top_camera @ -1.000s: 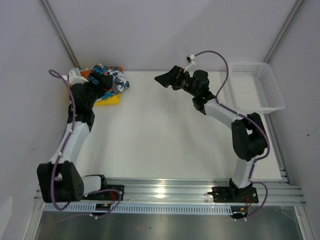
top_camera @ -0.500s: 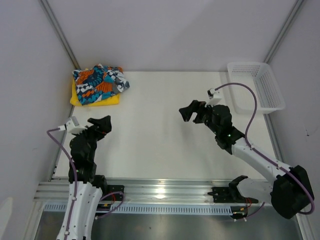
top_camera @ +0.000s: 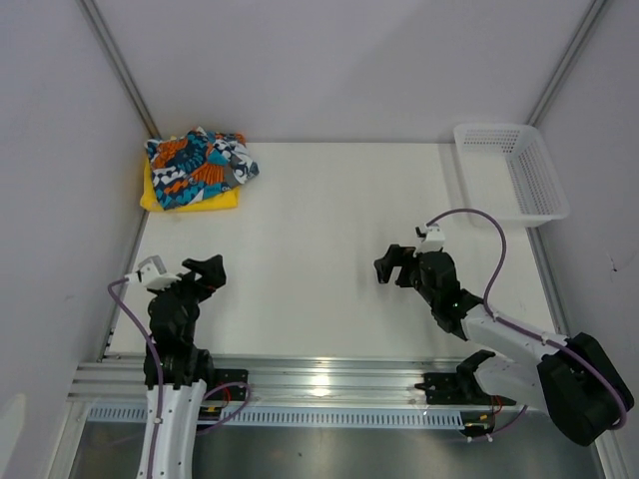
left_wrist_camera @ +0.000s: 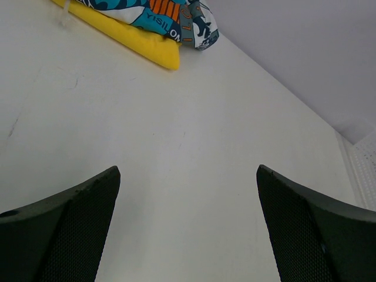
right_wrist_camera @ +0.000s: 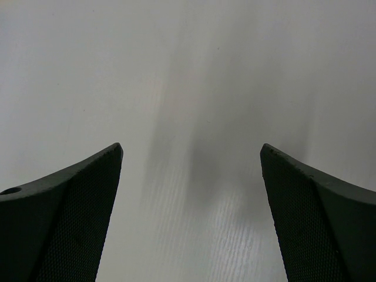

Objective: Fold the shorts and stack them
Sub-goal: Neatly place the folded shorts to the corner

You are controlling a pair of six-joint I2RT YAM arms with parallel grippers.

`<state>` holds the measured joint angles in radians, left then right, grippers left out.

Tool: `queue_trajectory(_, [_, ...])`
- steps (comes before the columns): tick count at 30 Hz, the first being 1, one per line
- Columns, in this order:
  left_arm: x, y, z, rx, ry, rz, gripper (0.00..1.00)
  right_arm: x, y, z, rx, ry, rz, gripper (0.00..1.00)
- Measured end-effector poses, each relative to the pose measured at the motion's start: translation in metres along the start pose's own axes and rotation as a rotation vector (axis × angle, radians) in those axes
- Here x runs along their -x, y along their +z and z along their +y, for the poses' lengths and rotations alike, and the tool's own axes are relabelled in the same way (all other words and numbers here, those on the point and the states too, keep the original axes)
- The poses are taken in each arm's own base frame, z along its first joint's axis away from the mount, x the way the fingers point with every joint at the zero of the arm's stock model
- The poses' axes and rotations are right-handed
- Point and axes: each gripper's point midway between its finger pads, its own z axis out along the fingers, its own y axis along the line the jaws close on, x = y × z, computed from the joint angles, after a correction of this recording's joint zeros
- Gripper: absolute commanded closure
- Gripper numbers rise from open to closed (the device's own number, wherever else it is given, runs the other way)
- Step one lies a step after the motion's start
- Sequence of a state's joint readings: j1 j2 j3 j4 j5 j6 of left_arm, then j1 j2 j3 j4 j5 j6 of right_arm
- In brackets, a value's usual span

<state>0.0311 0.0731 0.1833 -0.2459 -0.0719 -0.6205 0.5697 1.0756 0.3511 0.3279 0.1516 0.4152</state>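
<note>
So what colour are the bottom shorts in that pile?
The bottom shorts are plain bright yellow, clearest in the top external view.

Printed in white on a teal patch of the print shorts [left_wrist_camera: 170, 20], at the folded edge just above the yellow pair [left_wrist_camera: 144, 46]: "YISILO", with the last letters running into the fold. Next to it, dark marks on an orange strip, too blurred to read.

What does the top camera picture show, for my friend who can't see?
Far left on the white table, folded patterned shorts lie stacked on yellow shorts. The left gripper and right gripper hover open near the front; a white mesh basket sits far right.
</note>
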Motion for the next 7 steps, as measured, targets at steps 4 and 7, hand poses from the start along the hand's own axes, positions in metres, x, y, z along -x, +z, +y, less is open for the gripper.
queue_trajectory(4, [-0.005, 0.0, 0.007, 0.019, 0.001, 0.001, 0.01, 0.003, 0.002, 0.004, 0.005, 0.0, -0.02, 0.01])
queue_trajectory(7, [-0.009, 0.001, 0.012, 0.041, 0.002, 0.011, 0.01, 0.006, 0.003, 0.007, 0.016, 0.002, -0.035, 0.01])
